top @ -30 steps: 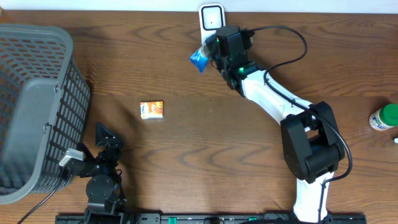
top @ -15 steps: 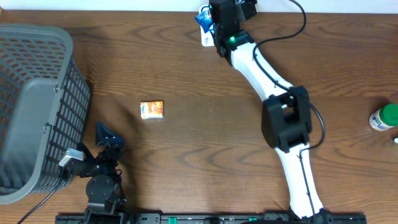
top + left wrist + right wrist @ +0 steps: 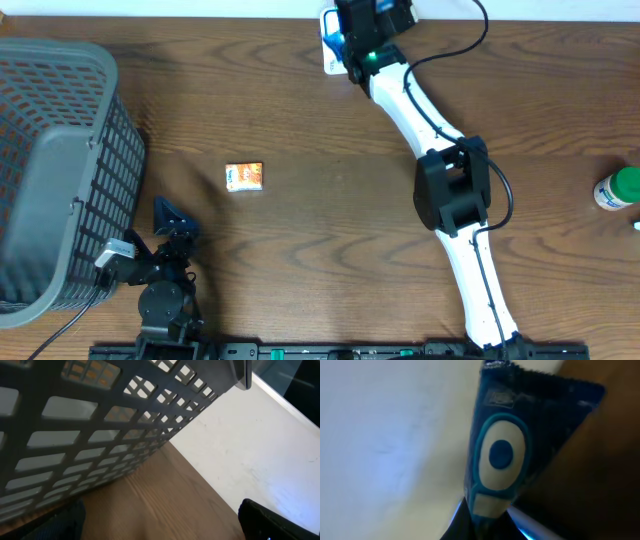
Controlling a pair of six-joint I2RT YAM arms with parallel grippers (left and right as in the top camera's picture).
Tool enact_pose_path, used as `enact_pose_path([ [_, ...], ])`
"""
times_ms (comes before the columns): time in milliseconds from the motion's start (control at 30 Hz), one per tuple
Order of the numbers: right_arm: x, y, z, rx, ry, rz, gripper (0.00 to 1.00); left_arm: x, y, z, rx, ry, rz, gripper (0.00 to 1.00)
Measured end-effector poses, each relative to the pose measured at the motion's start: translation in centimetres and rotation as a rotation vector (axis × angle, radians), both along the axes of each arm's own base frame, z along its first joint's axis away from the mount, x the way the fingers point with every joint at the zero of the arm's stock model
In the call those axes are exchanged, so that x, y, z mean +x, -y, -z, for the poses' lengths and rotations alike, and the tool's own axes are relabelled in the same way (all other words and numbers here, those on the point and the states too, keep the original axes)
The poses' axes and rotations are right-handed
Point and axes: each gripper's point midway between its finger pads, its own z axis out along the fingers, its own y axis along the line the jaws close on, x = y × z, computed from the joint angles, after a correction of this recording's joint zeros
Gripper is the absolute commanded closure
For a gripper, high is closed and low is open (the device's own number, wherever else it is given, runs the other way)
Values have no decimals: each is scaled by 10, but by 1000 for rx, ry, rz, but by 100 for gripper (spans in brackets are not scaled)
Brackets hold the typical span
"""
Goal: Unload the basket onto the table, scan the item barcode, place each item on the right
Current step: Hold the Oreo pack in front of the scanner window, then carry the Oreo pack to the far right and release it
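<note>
The item is a blue snack packet (image 3: 332, 41) with a pale oval and a dark dot on it (image 3: 502, 452). My right gripper (image 3: 347, 48) is shut on its lower end (image 3: 487, 522) and holds it over the white barcode scanner (image 3: 329, 67) at the table's far edge. In the right wrist view the packet points away from the camera, with a pale surface (image 3: 385, 450) behind it on the left. My left gripper (image 3: 174, 222) rests at the front left, open, with nothing between its dark fingertips (image 3: 272, 520). No barcode shows in these views.
A grey mesh basket (image 3: 50, 170) fills the left side and looms right in front of the left wrist camera (image 3: 75, 420). A small orange packet (image 3: 244, 177) lies on the wood left of centre. A green-capped bottle (image 3: 618, 188) stands at the right edge.
The right arm has stretched toward the far edge, carrying the blue packet from beside the scanner to over it. In the last half second it barely shifted. The left arm stayed still.
</note>
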Motion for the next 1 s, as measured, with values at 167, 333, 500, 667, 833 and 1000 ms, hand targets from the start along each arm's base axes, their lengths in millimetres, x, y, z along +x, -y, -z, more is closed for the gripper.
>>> enact_pose_path([
  [167, -38, 49, 31, -158, -279, 44, 98, 0, 0, 0, 0, -1, 1, 2],
  [333, -86, 135, 19, -244, -517, 162, 99, 0, 0, 0, 0, 0, 0, 2],
  [500, -154, 250, -19, -287, -669, 502, 99, 0, 0, 0, 0, -1, 0, 2],
  [667, -179, 310, -20, -324, -666, 728, 99, 0, 0, 0, 0, -1, 0, 2],
  [833, -201, 357, 7, -318, -713, 852, 99, 0, 0, 0, 0, -1, 0, 2],
  [1000, -237, 409, 41, -263, -801, 963, 99, 0, 0, 0, 0, -1, 0, 2],
])
